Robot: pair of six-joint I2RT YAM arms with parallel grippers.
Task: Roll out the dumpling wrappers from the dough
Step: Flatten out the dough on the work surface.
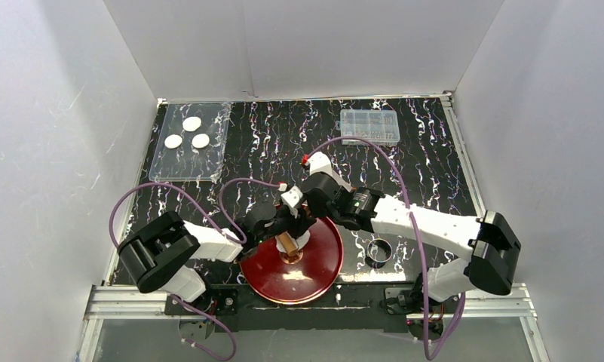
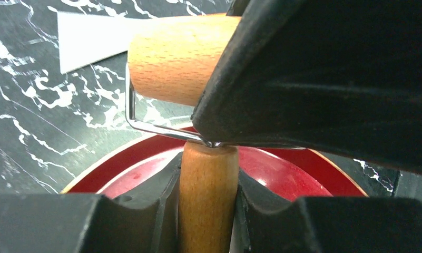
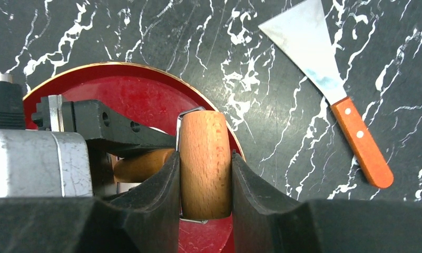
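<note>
Roller: the roller [image 1: 287, 243] hung over the red plate [image 1: 321, 264], with both arms on it.
Left gripper: the left gripper [image 2: 208, 211] was pressed tight on the wooden handle [image 2: 208, 179], a pad on each side.
Right gripper: the right gripper [image 3: 206, 179] pinched the barrel [image 3: 205, 153] across its round sides.
Long axis: barrel and handle met at a right angle through a wire yoke [image 2: 145, 124], and the handle pointed back toward the left arm.
Dough: we saw only a white patch on the plate just beside the barrel. We took it for the dough [image 1: 303, 240], mostly hidden by the fingers.
Dumpling wrappers: three dumpling wrappers [image 1: 191, 123] lay on the clear tray [image 1: 185, 170], well apart at the far left.
Nearer arm: neither, since both met at the plate. We judged the coming stroke should run along the handle's line, across the barrel's axis.
</note>
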